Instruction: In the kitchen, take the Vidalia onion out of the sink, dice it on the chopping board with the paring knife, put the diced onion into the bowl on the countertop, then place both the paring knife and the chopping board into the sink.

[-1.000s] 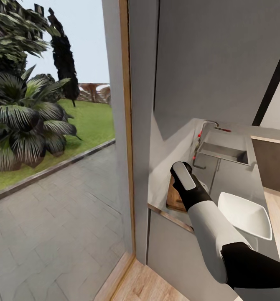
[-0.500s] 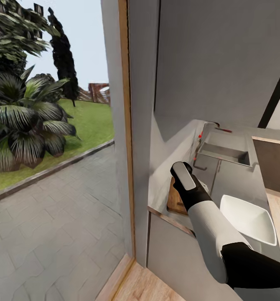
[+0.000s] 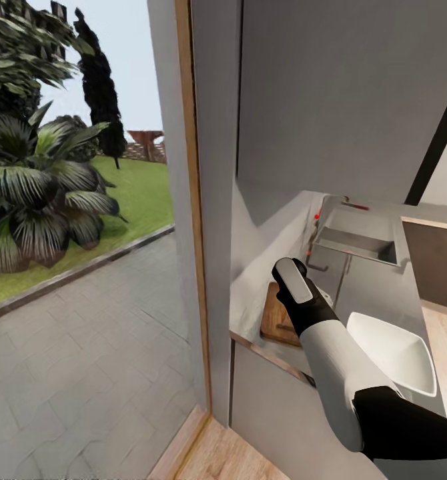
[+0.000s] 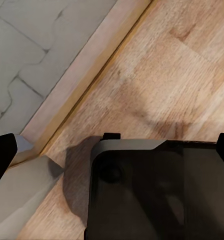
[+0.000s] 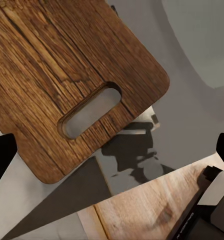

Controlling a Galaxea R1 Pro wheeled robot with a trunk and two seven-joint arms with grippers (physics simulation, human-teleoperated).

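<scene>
The chopping board (image 5: 56, 75) lies on the grey countertop (image 5: 192, 65), with its handle slot straight under my right gripper (image 5: 112, 150). That gripper hangs above the board's end, open and holding nothing. In the head view my right forearm (image 3: 330, 353) reaches over the counter's near end and covers part of the chopping board (image 3: 274, 319). The white bowl (image 3: 391, 353) stands just right of the arm. Farther back are the sink (image 3: 357, 243) and its faucet (image 3: 329, 203). The onion and the paring knife are hidden. My left gripper (image 4: 112, 152) is open over the wooden floor.
A wall edge with a wooden trim (image 3: 193, 220) stands left of the counter, and a glass front beside it looks onto a paved yard (image 3: 83, 347) and plants. A brown cabinet (image 3: 437, 260) stands right of the sink. The dark robot base (image 4: 157, 195) lies under the left gripper.
The whole view has shifted a little, so the wall edge sits farther left and more of the chopping board shows. My right arm holds the same pose.
</scene>
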